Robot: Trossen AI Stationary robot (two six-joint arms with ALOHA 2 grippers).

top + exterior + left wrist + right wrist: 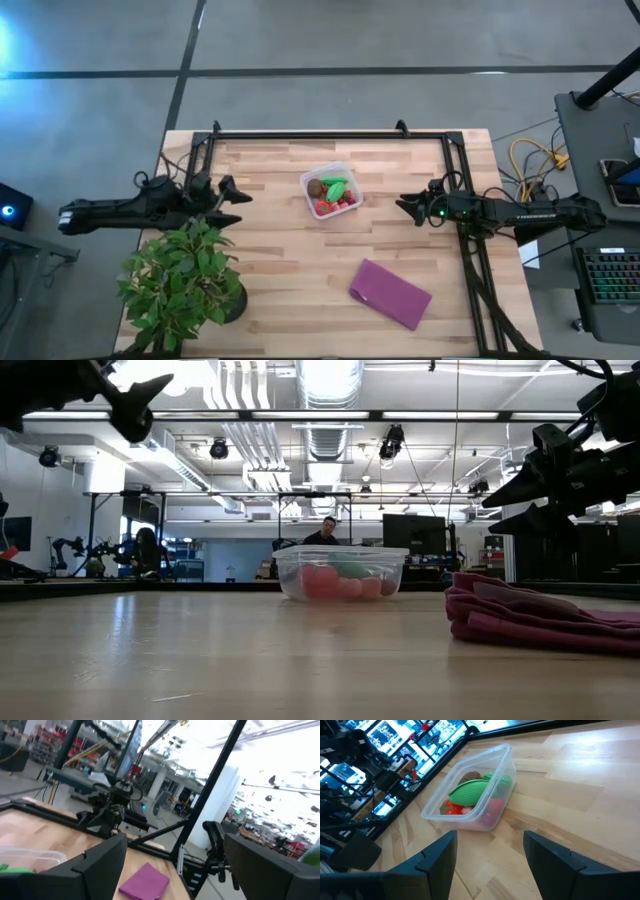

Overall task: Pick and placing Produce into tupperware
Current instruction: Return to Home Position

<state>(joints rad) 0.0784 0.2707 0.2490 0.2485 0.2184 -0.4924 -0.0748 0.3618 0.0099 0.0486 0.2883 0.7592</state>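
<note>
The clear tupperware (332,190) sits on the table's far middle, also seen in the low view (340,572) and right wrist view (470,790). Inside lie the produce: green pods (475,790), red pieces (451,808) and a brown ball (316,187). My left gripper (232,195) hovers open over the table's left side, raised above the surface. My right gripper (408,207) hovers open to the right of the box, fingers (437,857) pointing toward it. Neither touches anything.
A leafy potted plant (185,280) stands at the near left corner, close under the left arm. A flat purple cloth (390,293) lies near the right front, seen folded in the low view (540,615). A black frame (330,134) borders the table.
</note>
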